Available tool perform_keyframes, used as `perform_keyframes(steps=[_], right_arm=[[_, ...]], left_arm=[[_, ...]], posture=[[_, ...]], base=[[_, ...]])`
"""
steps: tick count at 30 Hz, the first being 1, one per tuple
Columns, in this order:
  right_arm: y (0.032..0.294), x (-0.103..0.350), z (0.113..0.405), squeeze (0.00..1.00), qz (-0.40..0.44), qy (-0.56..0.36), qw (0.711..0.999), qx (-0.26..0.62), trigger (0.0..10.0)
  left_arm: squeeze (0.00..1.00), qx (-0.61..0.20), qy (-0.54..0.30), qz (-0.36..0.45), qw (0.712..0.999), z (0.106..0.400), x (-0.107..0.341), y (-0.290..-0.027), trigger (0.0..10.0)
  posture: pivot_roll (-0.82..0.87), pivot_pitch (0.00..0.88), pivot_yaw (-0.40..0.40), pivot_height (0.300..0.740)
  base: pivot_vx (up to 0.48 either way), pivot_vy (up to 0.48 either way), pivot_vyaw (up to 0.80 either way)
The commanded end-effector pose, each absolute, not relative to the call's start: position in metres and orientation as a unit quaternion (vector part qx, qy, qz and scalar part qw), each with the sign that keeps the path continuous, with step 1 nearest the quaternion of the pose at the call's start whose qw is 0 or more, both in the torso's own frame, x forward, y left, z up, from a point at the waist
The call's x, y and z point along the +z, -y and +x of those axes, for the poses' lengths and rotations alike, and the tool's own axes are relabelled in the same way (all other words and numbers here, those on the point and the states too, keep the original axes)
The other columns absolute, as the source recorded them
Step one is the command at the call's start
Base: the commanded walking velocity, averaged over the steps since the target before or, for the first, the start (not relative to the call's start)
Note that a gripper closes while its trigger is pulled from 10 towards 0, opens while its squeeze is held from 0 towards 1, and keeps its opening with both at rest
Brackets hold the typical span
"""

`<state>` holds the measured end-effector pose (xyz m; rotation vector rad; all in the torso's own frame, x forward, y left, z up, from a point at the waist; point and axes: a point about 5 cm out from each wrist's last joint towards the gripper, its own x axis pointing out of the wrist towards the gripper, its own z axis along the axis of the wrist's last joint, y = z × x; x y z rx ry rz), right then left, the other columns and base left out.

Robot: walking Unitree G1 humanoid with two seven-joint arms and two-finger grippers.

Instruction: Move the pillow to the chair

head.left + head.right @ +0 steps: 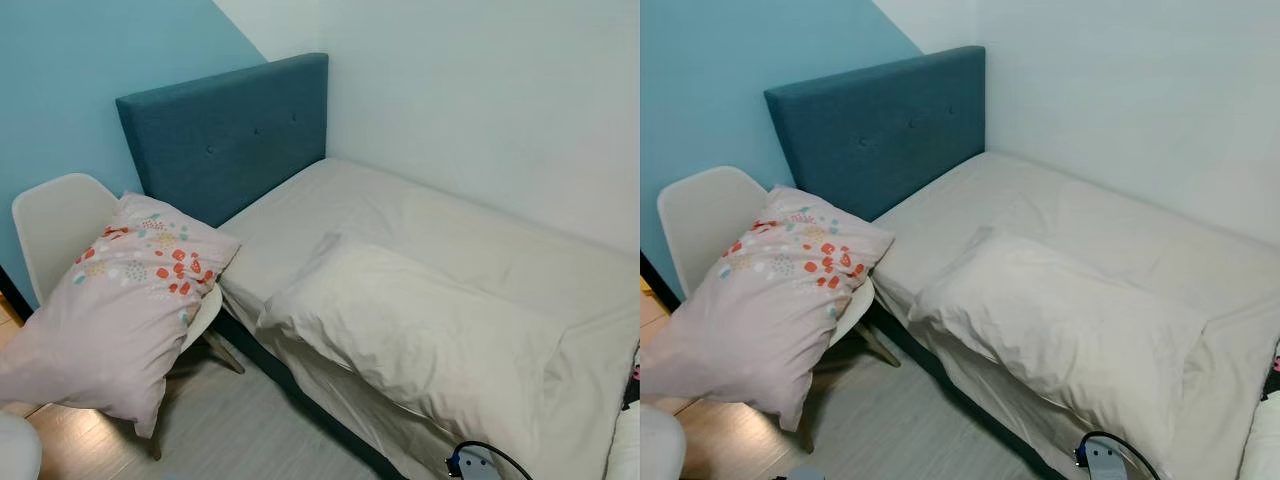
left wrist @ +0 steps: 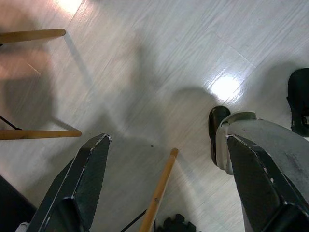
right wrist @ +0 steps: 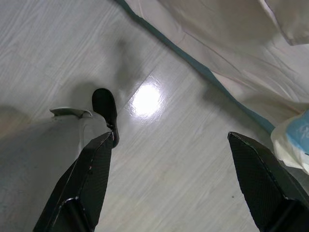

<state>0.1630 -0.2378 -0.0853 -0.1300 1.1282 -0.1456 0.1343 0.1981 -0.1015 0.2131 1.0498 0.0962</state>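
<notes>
Pale pink cloth pillow with red and teal floral print (image 1: 125,305): already propped on the white moulded-plastic chair with wooden legs (image 1: 55,225), leaning against its backrest, lower corner spilling past the seat's front edge, upper corner just beside the bed's side edge. Looks soft, light and floppy; likely to sag and fold if pinched at one corner, so best taken across the plump middle or along a seamed edge, with a deep bite into the filling. Not fragile; cover fabric probably a little slippery. Judged done, or nearly so.

Larger plain cream pillow (image 1: 415,335) lying on the cream-sheeted bed (image 1: 330,205) near its outer edge, below the blue upholstered headboard (image 1: 235,140).

Left hand (image 2: 166,181) and right hand (image 3: 166,181): both spread wide, holding nothing, hanging over the pale wood-look floor (image 2: 159,58).
</notes>
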Motion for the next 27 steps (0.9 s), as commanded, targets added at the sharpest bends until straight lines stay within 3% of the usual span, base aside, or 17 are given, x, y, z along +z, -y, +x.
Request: perform_keyframes(steps=[1, 14, 27], right_arm=[[0.230, -0.087, 0.164, 0.00, -0.053, -0.535, 0.841, -0.065, 10.0], [0.202, -0.091, 0.168, 0.00, -0.054, -0.536, 0.841, -0.048, 10.0], [0.212, -0.090, 0.167, 0.00, -0.058, -0.540, 0.838, -0.053, 10.0]], left_arm=[[0.00, 0.039, -0.513, 0.107, 0.851, 0.129, -0.103, -0.199, 10.0], [0.00, 0.039, -0.524, 0.108, 0.844, 0.120, -0.106, -0.201, 10.0], [0.00, 0.035, -0.524, 0.109, 0.844, 0.121, -0.106, -0.200, 10.0]], posture=[[-0.10, 0.000, -0.021, 0.740], [-0.09, 0.000, -0.023, 0.740], [-0.10, 0.000, -0.016, 0.740]], base=[[0.000, 0.000, 0.00], [0.000, 0.000, 0.00], [0.000, 0.000, 0.00]])
